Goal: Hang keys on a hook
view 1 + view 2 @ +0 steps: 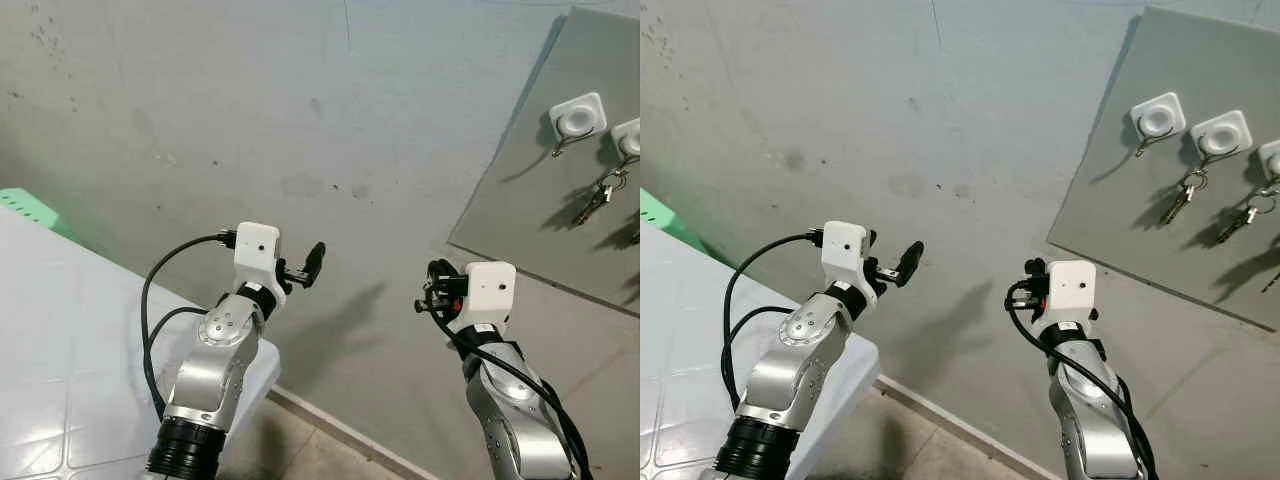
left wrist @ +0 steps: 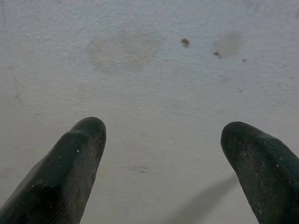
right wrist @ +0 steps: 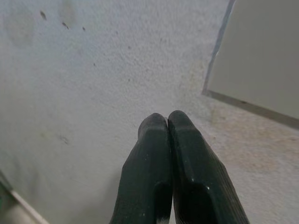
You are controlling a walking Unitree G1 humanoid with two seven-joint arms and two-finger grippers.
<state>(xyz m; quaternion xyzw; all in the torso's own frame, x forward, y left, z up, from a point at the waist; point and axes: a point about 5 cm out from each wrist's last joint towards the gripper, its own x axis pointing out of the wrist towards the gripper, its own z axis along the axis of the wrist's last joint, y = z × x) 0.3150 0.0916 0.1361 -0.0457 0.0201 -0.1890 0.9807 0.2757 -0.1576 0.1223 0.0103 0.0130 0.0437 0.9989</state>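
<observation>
A grey board (image 1: 1120, 210) leans on the concrete wall at the right and carries three white hook mounts. The leftmost hook (image 1: 1157, 117) has a bare wire. A key (image 1: 1181, 199) hangs under the middle hook (image 1: 1221, 133), and a second key (image 1: 1244, 216) hangs under the right hook (image 1: 1270, 158). My left gripper (image 1: 902, 265) is raised toward the bare wall, open, with nothing between its fingers (image 2: 79, 154). My right gripper (image 3: 167, 119) points at the wall just left of and below the board's lower corner, its fingers pressed together with no key seen between them.
A white table (image 1: 60, 350) stands at my left beneath the left arm, its corner near the wall. Something green (image 1: 25, 205) sits behind it. A strip of floor (image 1: 300, 440) runs along the wall's base.
</observation>
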